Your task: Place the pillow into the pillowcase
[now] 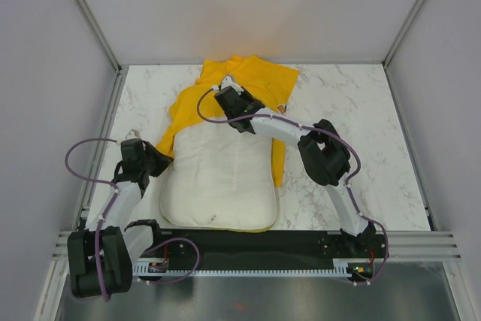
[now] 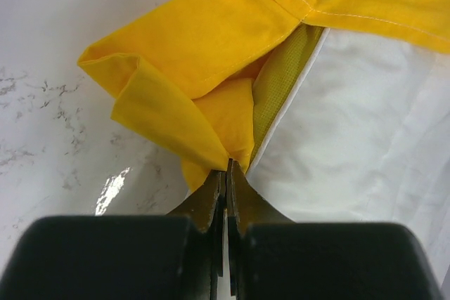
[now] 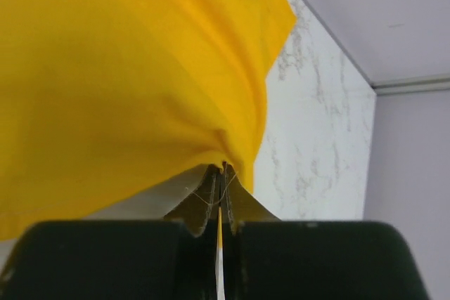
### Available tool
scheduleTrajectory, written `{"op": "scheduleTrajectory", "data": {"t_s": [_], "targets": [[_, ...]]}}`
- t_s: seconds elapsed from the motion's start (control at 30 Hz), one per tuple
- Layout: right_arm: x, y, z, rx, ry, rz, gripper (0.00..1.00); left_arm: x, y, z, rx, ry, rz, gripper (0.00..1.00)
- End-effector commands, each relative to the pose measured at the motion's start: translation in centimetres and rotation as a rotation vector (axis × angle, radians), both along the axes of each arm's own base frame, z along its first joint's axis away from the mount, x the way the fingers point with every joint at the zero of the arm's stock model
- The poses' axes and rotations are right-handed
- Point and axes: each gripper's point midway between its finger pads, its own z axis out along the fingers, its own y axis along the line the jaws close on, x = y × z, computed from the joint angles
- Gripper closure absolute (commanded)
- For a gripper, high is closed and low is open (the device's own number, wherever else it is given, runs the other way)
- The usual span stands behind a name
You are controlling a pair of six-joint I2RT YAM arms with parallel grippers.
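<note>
Two grippers, each pinched tight on the pillowcase [image 1: 259, 79]. With the left gripper [image 2: 228, 166], a folded yellow corner clamped beside the left edge of the pillow [image 1: 218, 182]; with the right gripper [image 3: 223, 168], gathered yellow cloth clamped at its far end. Pillow flat on the marble table [image 1: 353, 125], far end under the case, the rest bare white, nearest the arm bases.

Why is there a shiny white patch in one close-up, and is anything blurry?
Left wrist view: the patch is light glare on the glossy table; the left gripper looms dark and soft. Right wrist view: the pillowcase is slightly blurred. Top view: even, soft light.
</note>
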Motion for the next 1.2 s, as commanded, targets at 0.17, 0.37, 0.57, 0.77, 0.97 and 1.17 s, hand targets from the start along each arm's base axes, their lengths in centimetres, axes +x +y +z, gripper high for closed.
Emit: {"op": "scheduleTrajectory", "data": {"t_s": [0.17,0.37,0.57,0.77,0.97,1.17], "targets": [[-6.3,-1.4,3.7,0.314,0.051,0.055,1.0,1.6,-2.0,1.9,0.002,-0.049,-0.088,0.98],[-14.8,-4.1,3.1,0.434,0.16,0.074,1.0,5.5,-7.7,3.0,0.033,-0.035,-0.222,0.98],[-22.6,0.1,2.2,0.527,0.344,0.259,1.0,11.3,-16.0,6.7,-0.025,-0.101,-0.435,0.98],[-26.0,1.8,3.2,0.61,0.394,0.317,0.93,15.7,-19.3,12.9,0.024,-0.182,-0.556,0.95],[-25.0,-0.5,4.9,0.562,0.313,0.226,0.4,13.5,-12.6,11.4,0.208,-0.074,-0.391,0.37],[-22.6,-0.4,4.0,0.437,0.248,0.163,0.28,9.5,-6.5,11.7,0.258,-0.041,-0.21,0.05]]}}
